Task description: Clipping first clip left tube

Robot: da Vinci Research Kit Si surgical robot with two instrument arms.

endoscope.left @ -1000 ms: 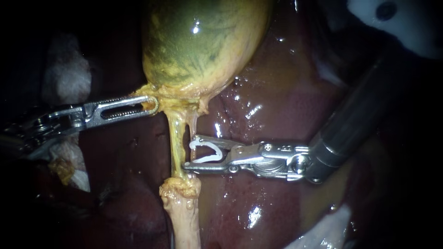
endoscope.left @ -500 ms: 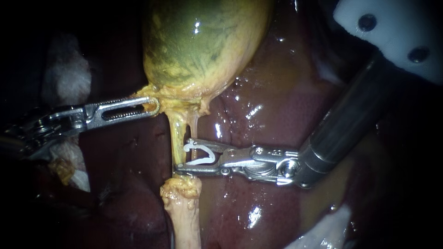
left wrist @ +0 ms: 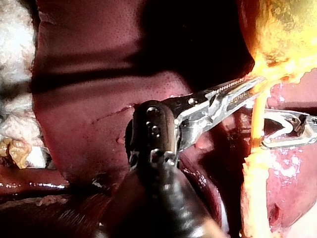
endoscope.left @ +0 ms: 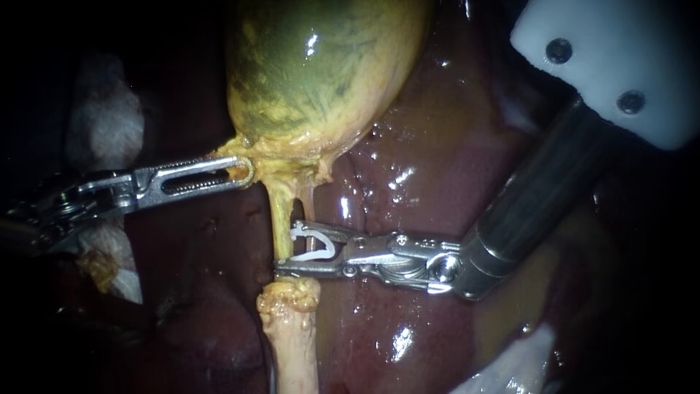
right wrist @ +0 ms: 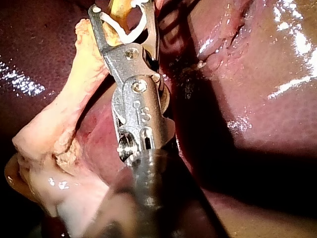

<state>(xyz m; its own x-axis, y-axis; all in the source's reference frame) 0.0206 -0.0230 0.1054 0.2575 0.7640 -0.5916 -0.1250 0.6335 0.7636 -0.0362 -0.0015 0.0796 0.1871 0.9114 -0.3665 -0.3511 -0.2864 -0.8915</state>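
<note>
The green-yellow gallbladder (endoscope.left: 313, 66) hangs over the dark red liver (endoscope.left: 437, 160). My left instrument (endoscope.left: 232, 172) comes in from the left, its jaws shut on the yellow tissue at the gallbladder's neck (left wrist: 267, 69). From the neck the thick yellow left tube (endoscope.left: 280, 219) runs down to a pale stump (endoscope.left: 292, 335); a thinner tube (endoscope.left: 307, 210) lies just right of it. My right instrument (endoscope.left: 286, 249) holds an open white clip (endoscope.left: 310, 244) between wide jaws, whose tips reach across the left tube. In the right wrist view the clip (right wrist: 121, 27) sits in the jaws beside the pale stump (right wrist: 64, 114).
White gauze (endoscope.left: 102, 117) lies at the far left and more at the lower right (endoscope.left: 510, 365). A white plate with two screws (endoscope.left: 612, 66) sits above my right instrument's shaft (endoscope.left: 539, 197). In the left wrist view gauze (left wrist: 15, 124) lies beside the liver.
My right instrument has slid left with the clip, so its jaw tips now reach across the left tube instead of stopping short. The left instrument keeps its hold.
</note>
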